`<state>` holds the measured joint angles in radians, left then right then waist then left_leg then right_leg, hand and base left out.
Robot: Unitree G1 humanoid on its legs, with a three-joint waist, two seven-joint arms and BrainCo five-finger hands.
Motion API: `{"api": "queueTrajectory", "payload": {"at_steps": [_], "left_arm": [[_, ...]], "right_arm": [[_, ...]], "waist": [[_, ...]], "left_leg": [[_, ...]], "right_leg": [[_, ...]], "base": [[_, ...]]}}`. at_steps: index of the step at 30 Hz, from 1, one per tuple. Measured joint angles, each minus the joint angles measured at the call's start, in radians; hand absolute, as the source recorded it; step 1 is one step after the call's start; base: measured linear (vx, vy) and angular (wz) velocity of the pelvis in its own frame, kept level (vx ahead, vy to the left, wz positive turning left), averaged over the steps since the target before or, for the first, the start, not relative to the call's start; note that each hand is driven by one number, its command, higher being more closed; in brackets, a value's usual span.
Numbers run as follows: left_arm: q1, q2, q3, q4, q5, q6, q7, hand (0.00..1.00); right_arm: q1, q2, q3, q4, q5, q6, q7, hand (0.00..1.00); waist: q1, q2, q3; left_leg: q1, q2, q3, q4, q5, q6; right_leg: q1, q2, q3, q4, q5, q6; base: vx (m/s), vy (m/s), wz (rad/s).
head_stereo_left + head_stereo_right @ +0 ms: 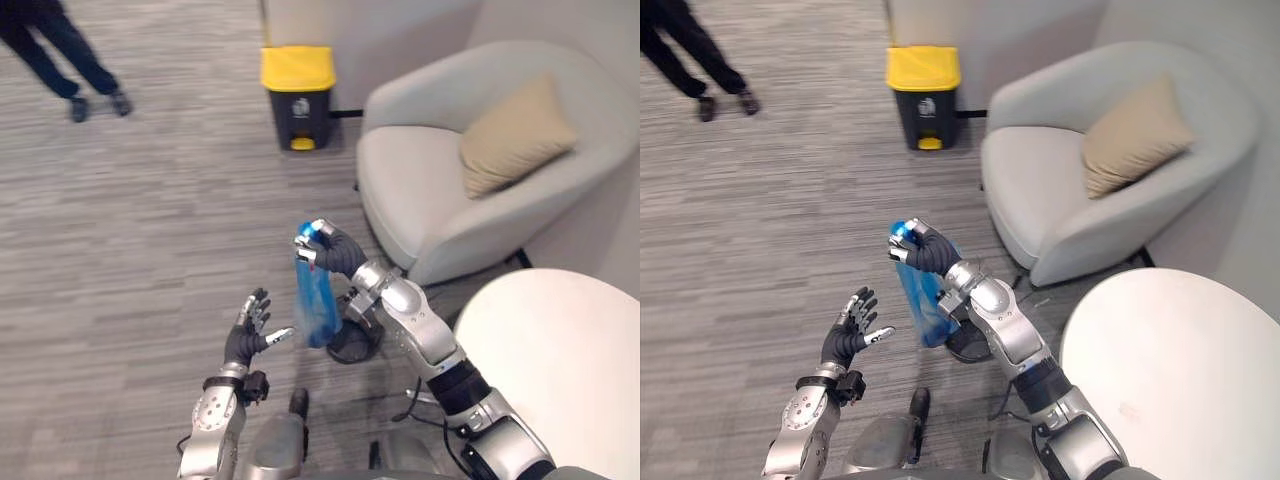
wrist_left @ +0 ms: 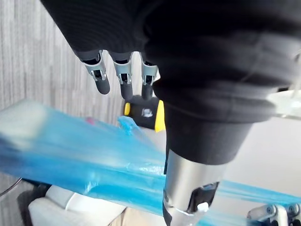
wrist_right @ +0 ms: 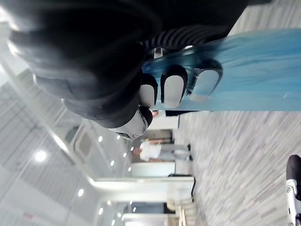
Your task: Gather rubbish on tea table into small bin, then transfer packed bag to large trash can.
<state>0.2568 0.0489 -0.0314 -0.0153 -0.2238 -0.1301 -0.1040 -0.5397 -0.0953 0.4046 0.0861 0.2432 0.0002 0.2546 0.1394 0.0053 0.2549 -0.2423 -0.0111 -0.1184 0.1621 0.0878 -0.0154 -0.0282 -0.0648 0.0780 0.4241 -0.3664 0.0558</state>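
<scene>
A blue plastic rubbish bag point(image 1: 316, 300) hangs in the air over the carpet, and my right hand point(image 1: 330, 250) is shut on its gathered top. In the right wrist view the fingers point(image 3: 173, 89) curl round the blue bag point(image 3: 249, 75). My left hand point(image 1: 250, 325) is open just left of the bag's lower part, fingers straight and spread, thumb almost at the plastic. The left wrist view has the bag point(image 2: 94, 165) stretched past the straight fingers point(image 2: 123, 77). A black trash can with a yellow lid point(image 1: 298, 95) stands by the far wall.
A light grey armchair point(image 1: 440, 190) with a beige cushion point(image 1: 515, 135) stands right of the can. The round white tea table point(image 1: 560, 365) is at lower right. A person's legs point(image 1: 70, 60) show at the far left on the grey carpet.
</scene>
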Motion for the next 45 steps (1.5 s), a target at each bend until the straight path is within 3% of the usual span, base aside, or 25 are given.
{"api": "queueTrajectory", "payload": {"at_steps": [1,3,4,5,6,8,9,11,13,14,17,22,27,39,45], "left_arm": [[0.006,-0.015,-0.013,-0.013,0.001,0.000,0.002,0.00],[0.010,-0.035,-0.051,-0.075,0.001,0.000,0.003,0.00],[-0.004,-0.040,-0.082,-0.105,0.002,-0.009,0.004,0.00],[-0.030,-0.032,-0.095,-0.105,0.002,-0.010,0.004,0.00],[-0.068,-0.026,-0.112,-0.113,0.004,-0.013,0.003,0.00],[-0.099,-0.027,-0.124,-0.121,0.039,-0.013,0.002,0.00],[-0.100,-0.025,-0.123,-0.149,0.072,-0.012,0.002,0.00],[-0.123,-0.030,-0.131,-0.181,0.125,-0.012,0.003,0.00],[-0.140,-0.042,-0.138,-0.196,0.201,-0.010,0.005,0.00],[-0.151,-0.050,-0.141,-0.204,0.249,-0.008,0.014,0.00],[-0.153,-0.056,-0.146,-0.213,0.321,0.011,0.040,0.00],[-0.147,-0.068,-0.143,-0.213,0.427,0.062,0.056,0.00],[-0.141,-0.089,-0.132,-0.210,0.502,0.083,0.107,0.00],[-0.078,-0.110,-0.113,-0.144,0.508,0.065,0.272,0.00],[-0.086,-0.107,-0.110,-0.074,0.493,0.059,0.333,0.00]], "right_arm": [[-0.017,-0.026,0.001,0.008,0.004,-0.004,-0.014,1.00],[-0.035,-0.088,-0.001,0.020,0.014,-0.002,-0.032,1.00],[-0.050,-0.120,-0.006,0.035,0.025,-0.001,-0.036,1.00],[-0.056,-0.132,-0.015,0.044,0.030,-0.002,-0.037,1.00],[-0.084,-0.139,-0.028,0.081,0.037,-0.003,-0.037,1.00],[-0.103,-0.129,-0.024,0.095,0.042,0.007,-0.043,1.00],[-0.103,-0.115,-0.017,0.094,0.044,0.007,-0.042,1.00],[-0.103,-0.105,-0.024,0.094,0.044,0.007,-0.042,1.00],[-0.103,-0.105,-0.034,0.092,0.043,0.007,-0.042,1.00],[-0.101,-0.100,-0.048,0.092,0.042,0.008,-0.043,1.00],[-0.088,-0.061,-0.067,0.091,0.042,0.012,-0.057,1.00],[-0.076,0.014,-0.093,0.085,0.042,0.027,-0.082,1.00],[-0.043,0.049,-0.093,0.084,0.041,0.033,-0.123,1.00],[-0.016,0.043,-0.094,0.084,0.071,0.051,-0.278,1.00],[-0.009,0.023,-0.069,0.075,0.143,0.051,-0.281,1.00]], "waist": [[-0.019,0.036,-0.009],[-0.019,0.069,-0.013],[-0.023,0.082,-0.015],[-0.027,0.074,-0.015],[-0.041,0.048,-0.016],[-0.046,0.044,-0.021],[-0.048,0.046,-0.022],[-0.068,0.061,-0.034],[-0.071,0.087,-0.055],[-0.070,0.102,-0.069],[-0.066,0.092,-0.089],[-0.067,0.075,-0.122],[-0.067,0.070,-0.144],[-0.063,0.054,-0.185],[-0.063,0.037,-0.205]], "left_leg": [[-0.030,0.013,-0.052,-0.029,0.053,-0.009],[-0.034,0.034,-0.102,-0.113,0.108,-0.010],[-0.035,0.046,-0.098,-0.175,0.051,0.017],[-0.044,0.038,-0.087,-0.180,-0.017,0.059],[-0.098,0.003,-0.043,-0.079,-0.036,0.079],[-0.082,-0.021,0.002,0.106,-0.042,0.074],[-0.009,0.003,0.020,0.175,-0.070,0.059],[0.131,0.055,0.039,0.113,-0.175,0.017],[0.196,0.084,0.047,-0.041,-0.167,-0.001],[0.230,0.101,0.053,-0.131,-0.135,-0.052],[0.253,0.097,0.047,-0.192,-0.087,-0.054],[0.259,0.079,0.040,-0.183,-0.081,-0.044],[0.261,0.076,0.051,-0.184,-0.077,-0.039],[0.290,0.093,0.076,-0.208,-0.075,-0.042],[0.299,0.096,0.091,-0.216,-0.074,-0.043]], "right_leg": [[-0.029,0.033,-0.032,0.003,0.011,-0.017],[-0.070,0.072,-0.065,0.038,0.014,-0.042],[-0.079,0.080,-0.110,0.020,0.038,-0.067],[-0.086,0.053,-0.132,-0.004,0.058,-0.087],[-0.109,0.003,-0.183,-0.028,0.092,-0.085],[-0.119,-0.035,-0.209,-0.058,0.139,-0.088],[-0.109,-0.036,-0.216,-0.068,0.151,-0.095],[-0.077,-0.019,-0.255,-0.114,0.172,-0.097],[-0.070,0.004,-0.282,-0.159,0.205,-0.091],[-0.070,0.016,-0.299,-0.183,0.224,-0.086],[-0.046,0.011,-0.307,-0.235,0.266,-0.068],[0.005,0.009,-0.307,-0.320,0.320,-0.051],[0.020,0.016,-0.292,-0.365,0.353,-0.050],[0.044,0.036,-0.269,-0.407,0.373,-0.056],[0.046,0.038,-0.260,-0.409,0.376,-0.053]], "base": [[-0.20,-0.134,0.79],[-0.28,-0.202,0.96],[-0.31,-0.214,1.06],[-0.36,-0.165,1.26],[-0.31,-0.136,1.13],[-0.22,-0.122,0.67],[-0.12,-0.055,0.20],[-0.14,-0.024,0.48],[-0.12,0.036,0.48],[-0.10,0.086,0.34],[-0.08,0.089,0.16],[-0.07,0.067,0.04],[-0.05,0.019,-0.09],[0.00,-0.007,-0.07],[-0.01,0.003,-0.04]]}}
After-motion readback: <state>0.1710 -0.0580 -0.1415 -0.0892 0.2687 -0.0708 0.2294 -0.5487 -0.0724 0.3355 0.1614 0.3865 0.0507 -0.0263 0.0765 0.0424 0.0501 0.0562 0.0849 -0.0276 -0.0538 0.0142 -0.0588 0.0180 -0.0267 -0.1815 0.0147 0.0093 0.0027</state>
